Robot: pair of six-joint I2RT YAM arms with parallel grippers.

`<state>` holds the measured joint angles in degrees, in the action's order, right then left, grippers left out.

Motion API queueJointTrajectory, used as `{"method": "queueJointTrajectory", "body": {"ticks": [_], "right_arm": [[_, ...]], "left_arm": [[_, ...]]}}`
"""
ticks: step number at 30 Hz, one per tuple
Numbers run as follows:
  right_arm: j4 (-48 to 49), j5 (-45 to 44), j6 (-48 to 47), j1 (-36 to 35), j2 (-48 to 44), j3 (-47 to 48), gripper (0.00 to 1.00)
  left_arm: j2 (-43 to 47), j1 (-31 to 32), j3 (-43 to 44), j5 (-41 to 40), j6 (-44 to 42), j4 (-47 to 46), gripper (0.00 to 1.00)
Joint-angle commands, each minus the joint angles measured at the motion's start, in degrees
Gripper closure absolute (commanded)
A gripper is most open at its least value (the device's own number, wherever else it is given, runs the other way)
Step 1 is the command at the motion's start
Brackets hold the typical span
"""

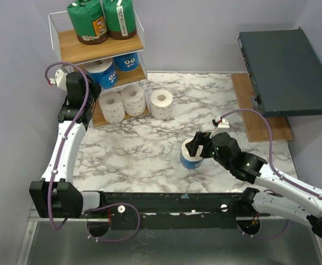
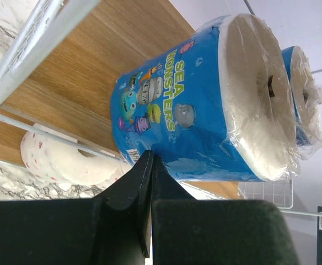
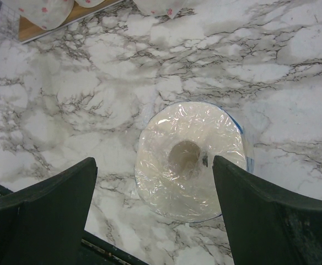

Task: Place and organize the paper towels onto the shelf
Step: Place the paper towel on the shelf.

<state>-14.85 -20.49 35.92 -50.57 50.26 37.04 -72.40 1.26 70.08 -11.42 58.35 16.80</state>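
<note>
Reaching for pickup | right claw (image 1: 198, 144) spread wide over the upright blue-wrapped roll (image 1: 189, 161), table (image 1: 139, 143) at 5 o'clock, not clamped yet | left claw (image 2: 148, 161) pinched together beside the shelf (image 1: 75, 47) at 11 o'clock | next, I'd say: lower, squeeze, carry it shelfward

Likely a robotics lab: two arms (image 1: 67, 146) bolted to a marble-patterned table (image 1: 150, 143), boxed by bare grey walls (image 1: 205, 33), wire shelf (image 1: 73, 49) alongside.
</note>
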Motion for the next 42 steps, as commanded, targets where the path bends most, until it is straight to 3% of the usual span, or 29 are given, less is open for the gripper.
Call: {"method": "queueJointTrajectory", "body": {"ticks": [1,28,42], "right_arm": [[0.0,-0.7,-0.6,-0.2,0.2,-0.8,0.11],[-0.4,-1.1,-0.4,-0.2,0.6,-1.2,0.11],[-0.4,-1.0,-0.4,-0.2,0.7,-1.2,0.11]], "left_arm": [[-1.4,0.2,2.4,-2.1,0.2,-0.8,1.00],[-8.3,-0.7,8.7,-6.0,1.0,1.5,1.00],[-3.0,-2.8,2.3,-2.5,1.6,-3.3,1.00]]}}
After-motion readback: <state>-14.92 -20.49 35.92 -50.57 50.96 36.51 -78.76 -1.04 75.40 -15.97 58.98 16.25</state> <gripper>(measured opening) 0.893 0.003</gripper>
